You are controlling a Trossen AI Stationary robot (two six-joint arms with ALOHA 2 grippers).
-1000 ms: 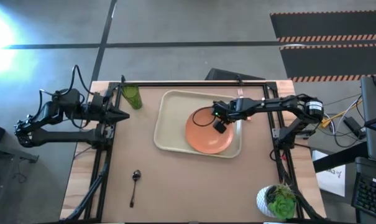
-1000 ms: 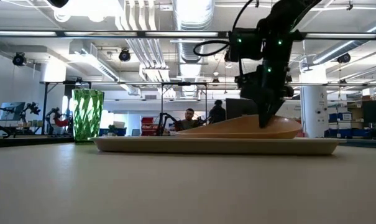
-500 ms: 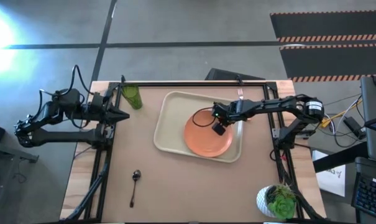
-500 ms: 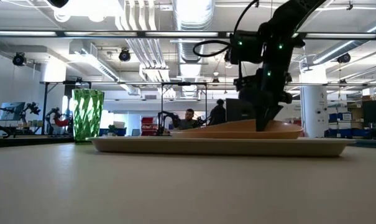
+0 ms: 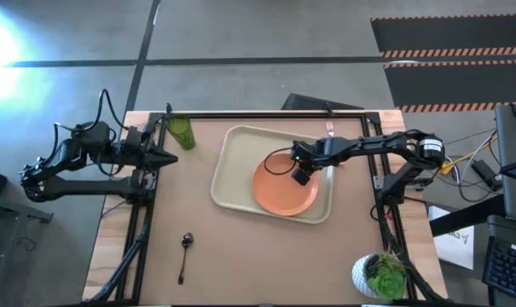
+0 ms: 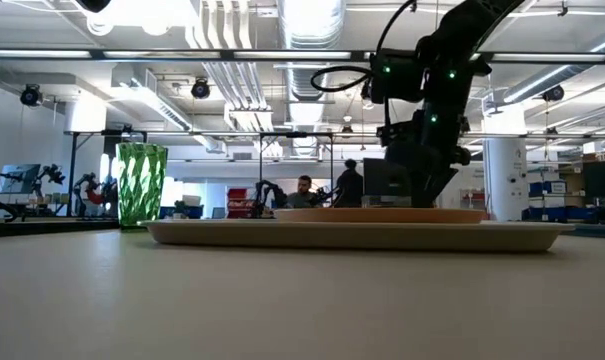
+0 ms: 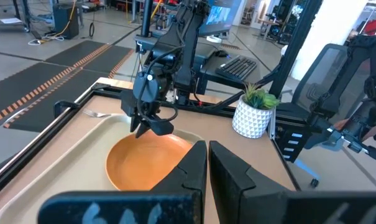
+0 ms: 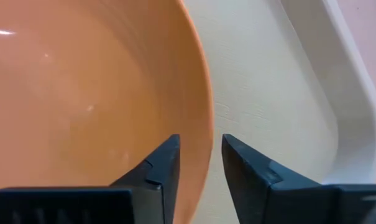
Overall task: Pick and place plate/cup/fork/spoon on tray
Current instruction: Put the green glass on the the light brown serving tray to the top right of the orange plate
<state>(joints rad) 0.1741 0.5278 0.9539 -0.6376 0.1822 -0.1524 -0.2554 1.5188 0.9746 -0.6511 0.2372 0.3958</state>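
Orange plate (image 5: 285,186) flat in cream tray (image 5: 232,166), right pincer (image 5: 299,175) released astride its rim, cup (image 5: 181,131) beside the clenched left pincer (image 5: 171,158)

Grey concrete floor (image 5: 266,34) with striped hazard mats (image 5: 449,53), ceiling ducts (image 6: 222,40), and an office chair (image 7: 337,81).

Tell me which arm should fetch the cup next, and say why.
Left. The left gripper waits at the table's left edge, right beside the cup. The right gripper is over the plate on the tray, its fingers astride the plate's rim, farther from the cup.
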